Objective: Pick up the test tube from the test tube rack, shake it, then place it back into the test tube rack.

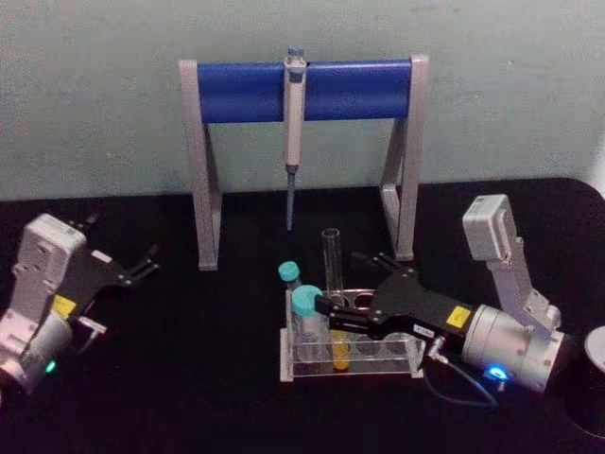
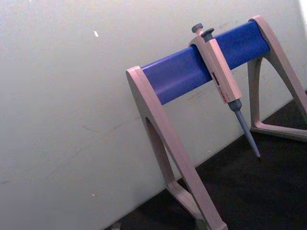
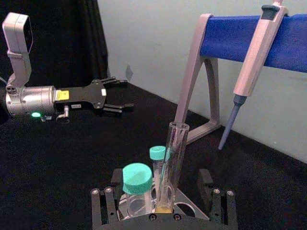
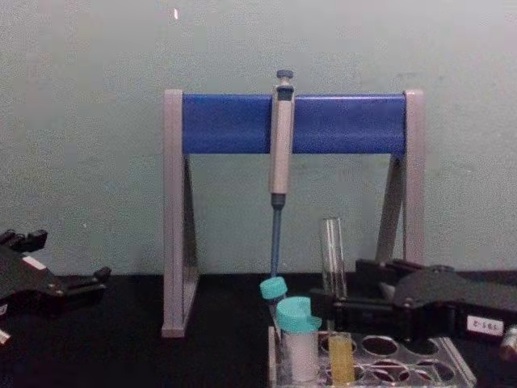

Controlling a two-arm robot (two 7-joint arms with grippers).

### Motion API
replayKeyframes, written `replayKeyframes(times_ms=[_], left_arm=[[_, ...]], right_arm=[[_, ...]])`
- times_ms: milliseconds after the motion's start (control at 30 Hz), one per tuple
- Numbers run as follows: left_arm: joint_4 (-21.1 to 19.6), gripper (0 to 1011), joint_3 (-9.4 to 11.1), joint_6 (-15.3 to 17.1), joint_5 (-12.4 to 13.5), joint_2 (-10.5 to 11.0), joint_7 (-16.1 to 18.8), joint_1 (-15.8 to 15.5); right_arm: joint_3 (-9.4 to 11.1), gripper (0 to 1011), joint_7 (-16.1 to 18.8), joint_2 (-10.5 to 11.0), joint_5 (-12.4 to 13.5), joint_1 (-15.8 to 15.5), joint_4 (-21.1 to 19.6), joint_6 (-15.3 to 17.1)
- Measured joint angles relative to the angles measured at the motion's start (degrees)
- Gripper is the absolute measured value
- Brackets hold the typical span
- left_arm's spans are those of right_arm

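Head view: the test tube rack point(image 1: 352, 357) sits on the black table point(image 1: 189, 378), near and slightly right of centre. The test tube point(image 1: 334, 284) stands upright in it, yellow liquid at its bottom. Two teal-capped vials point(image 1: 304, 312) stand in the rack's left end, just beside the tube. Behind the rack the grey stand with a blue crossbar point(image 1: 304, 90) holds a pipette point(image 1: 294, 132) hanging tip down. The right gripper point(image 1: 331, 317) reaches in from the right, low over the rack, its fingers spread on either side of the tube's lower part; contact is not clear. The left gripper point(image 1: 146, 260) rests at the far left, fingers apart, holding nothing, well away from the rack.

Left wrist view: the stand point(image 2: 201, 72) and pipette point(image 2: 220, 76) appear against the pale wall.

Right wrist view: the tube point(image 3: 173, 163) rises between the right gripper's fingers point(image 3: 105, 206), with a gap showing on each side. The vials point(image 3: 138, 184) crowd one side; the left gripper point(image 3: 117, 96) lies far off.

Chest view: the tube point(image 4: 334, 275) stands in the rack point(image 4: 388, 360), the right gripper's fingers point(image 4: 363, 311) level with its middle. Open table lies to the left.
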Motion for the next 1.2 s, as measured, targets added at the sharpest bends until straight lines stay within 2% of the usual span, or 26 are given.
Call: replayKeyframes(times_ms=[133,433,667,767,867,1000,1100,1133,1200], left_arm=[[0.0,1001,0.0,0.0,0.0,0.0,0.0,0.0],[0.0,1001,0.0,0.0,0.0,0.0,0.0,0.0],[0.0,1001,0.0,0.0,0.0,0.0,0.0,0.0],[0.0,1001,0.0,0.0,0.0,0.0,0.0,0.0],[0.0,1001,0.0,0.0,0.0,0.0,0.0,0.0],[0.0,1001,0.0,0.0,0.0,0.0,0.0,0.0],[0.0,1001,0.0,0.0,0.0,0.0,0.0,0.0],[0.0,1001,0.0,0.0,0.0,0.0,0.0,0.0],[0.0,1001,0.0,0.0,0.0,0.0,0.0,0.0]], right_arm=[[0.4,1000,0.1,0.0,0.3,-0.2,-0.4,-0.5],[2.7,1000,-0.6,0.6,1.2,-1.5,-4.1,-2.7],[6.0,1000,-4.4,0.5,1.0,-3.9,-7.6,-5.7],[7.6,1000,-7.4,0.0,-0.8,-5.3,-8.7,-7.3],[9.4,1000,-11.8,-0.9,-3.9,-6.9,-9.3,-9.3],[10.6,1000,-15.1,-1.9,-6.4,-8.1,-9.4,-10.5],[11.7,1000,-18.9,-3.4,-8.9,-9.5,-9.1,-11.4],[11.7,1000,-18.9,-3.4,-8.9,-9.5,-9.1,-11.4],[12.5,1000,-21.4,-4.6,-10.2,-10.3,-8.7,-11.6]])
